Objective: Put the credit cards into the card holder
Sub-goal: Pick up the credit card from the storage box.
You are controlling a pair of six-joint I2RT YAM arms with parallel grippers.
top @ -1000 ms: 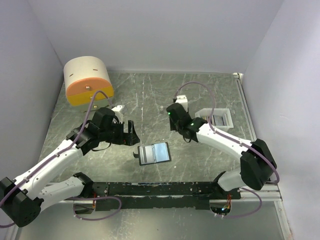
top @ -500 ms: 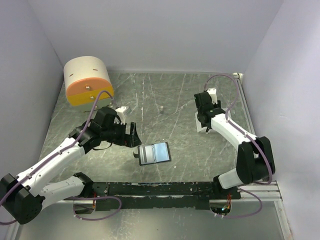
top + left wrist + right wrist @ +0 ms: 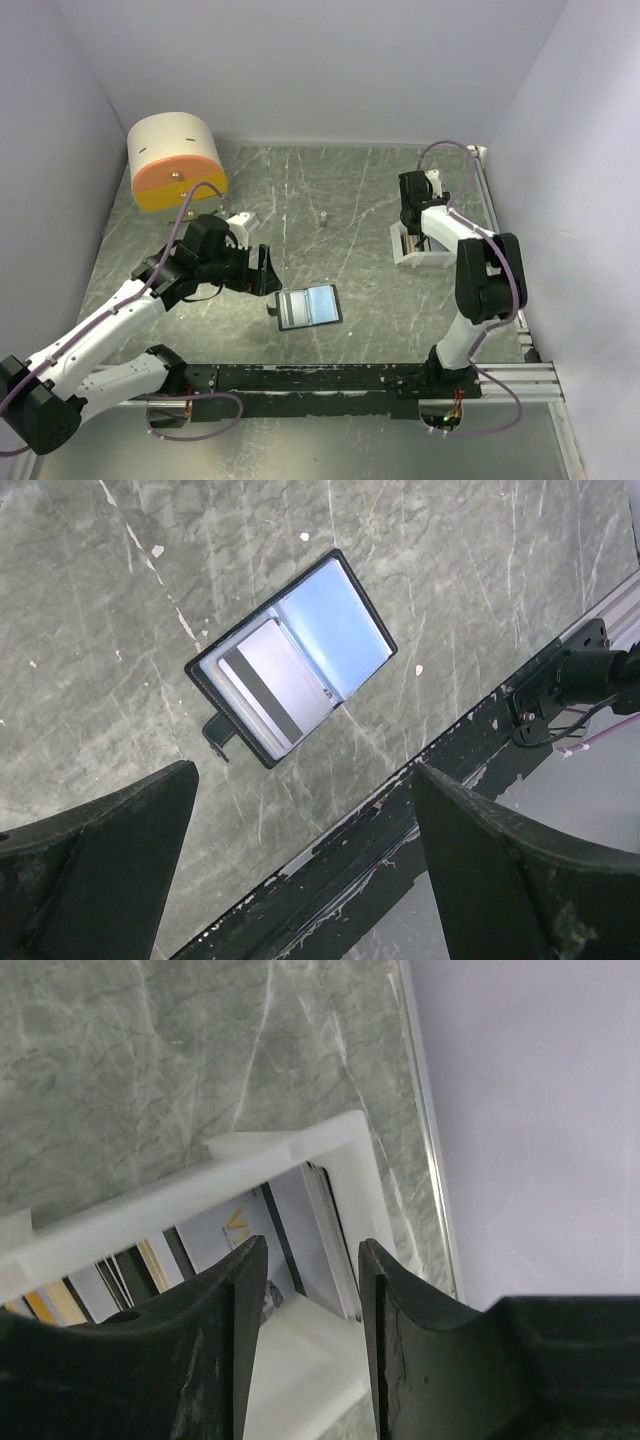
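Note:
The card holder lies open on the table, bluish-grey pockets up. In the left wrist view it holds a grey card with a dark stripe in its left pocket. My left gripper is open and empty, just left of and above the holder; its jaws stand wide apart. The other credit cards stand on edge in the white tray, gold ones further along. My right gripper hovers over the tray's end, jaws slightly apart either side of the grey cards, holding nothing.
A round cream-and-orange drawer box stands at the back left. A tiny pale peg stands mid-table. The white tray sits near the right wall. A black rail runs along the near table edge.
My right arm has swung from the table's middle to the right and now points its gripper down over the white tray. My left arm has barely moved.

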